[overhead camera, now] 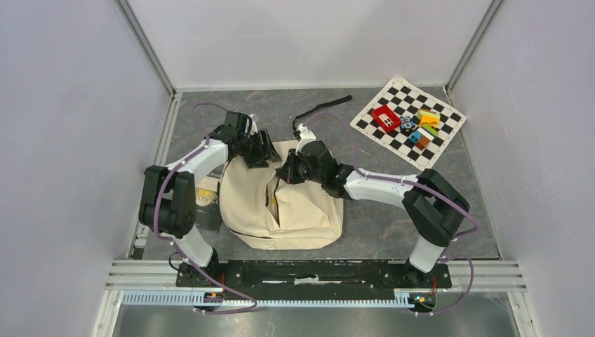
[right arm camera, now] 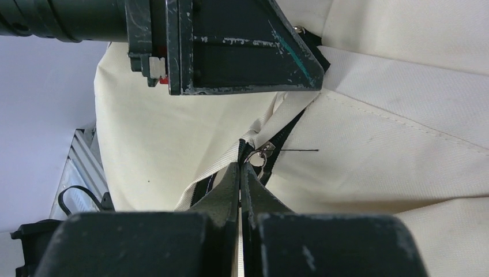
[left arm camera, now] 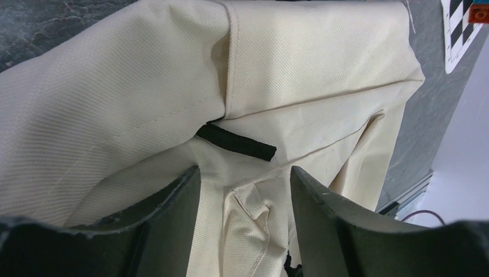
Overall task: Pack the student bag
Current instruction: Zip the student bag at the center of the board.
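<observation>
Directly beneath left end effector [left arm camera: 245, 171], bag [left arm camera: 115, 86]

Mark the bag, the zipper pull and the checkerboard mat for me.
bag [overhead camera: 302, 210]: top external view, bare cream front panel.
zipper pull [right arm camera: 262, 153]: right wrist view, silver metal ring on the black zipper.
checkerboard mat [overhead camera: 401, 93]: top external view, bare squares near its far corner.

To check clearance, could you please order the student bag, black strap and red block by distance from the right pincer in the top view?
1. student bag, centre, at the right pincer tips.
2. black strap, beyond it.
3. red block, far right, on the checkerboard mat.
</observation>
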`<state>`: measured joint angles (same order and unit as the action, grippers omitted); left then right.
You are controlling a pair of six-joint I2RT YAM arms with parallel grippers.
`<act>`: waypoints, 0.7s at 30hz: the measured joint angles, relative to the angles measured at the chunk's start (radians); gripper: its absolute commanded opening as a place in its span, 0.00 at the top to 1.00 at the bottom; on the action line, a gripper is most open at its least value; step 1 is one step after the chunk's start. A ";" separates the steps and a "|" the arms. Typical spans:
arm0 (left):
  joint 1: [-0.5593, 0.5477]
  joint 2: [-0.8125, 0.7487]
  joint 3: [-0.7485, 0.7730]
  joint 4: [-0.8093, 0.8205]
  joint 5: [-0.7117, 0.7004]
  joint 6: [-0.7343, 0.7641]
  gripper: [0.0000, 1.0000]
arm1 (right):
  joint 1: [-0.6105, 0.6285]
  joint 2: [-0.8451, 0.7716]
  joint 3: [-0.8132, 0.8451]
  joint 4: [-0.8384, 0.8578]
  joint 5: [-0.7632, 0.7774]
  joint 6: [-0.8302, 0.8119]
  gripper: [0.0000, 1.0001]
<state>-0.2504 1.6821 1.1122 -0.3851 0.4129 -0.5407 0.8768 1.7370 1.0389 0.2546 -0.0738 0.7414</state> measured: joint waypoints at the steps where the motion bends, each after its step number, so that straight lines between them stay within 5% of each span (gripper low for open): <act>1: -0.001 -0.001 0.000 -0.002 0.000 0.005 0.29 | 0.003 -0.005 0.000 -0.010 0.010 -0.006 1.00; 8: -0.056 -0.070 0.013 -0.034 -0.038 0.091 0.27 | 0.008 -0.050 -0.006 -0.043 0.031 -0.032 1.00; 14: -0.125 -0.088 0.051 -0.093 -0.125 0.157 0.50 | 0.013 -0.056 -0.010 -0.055 0.031 -0.040 1.00; 21: -0.156 -0.086 0.052 -0.121 -0.177 0.199 0.64 | 0.020 -0.056 -0.015 -0.060 0.031 -0.041 1.00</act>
<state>-0.4068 1.5963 1.1645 -0.5056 0.2363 -0.3416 0.8967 1.6810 1.0241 0.1944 -0.0433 0.7002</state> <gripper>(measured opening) 0.421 0.004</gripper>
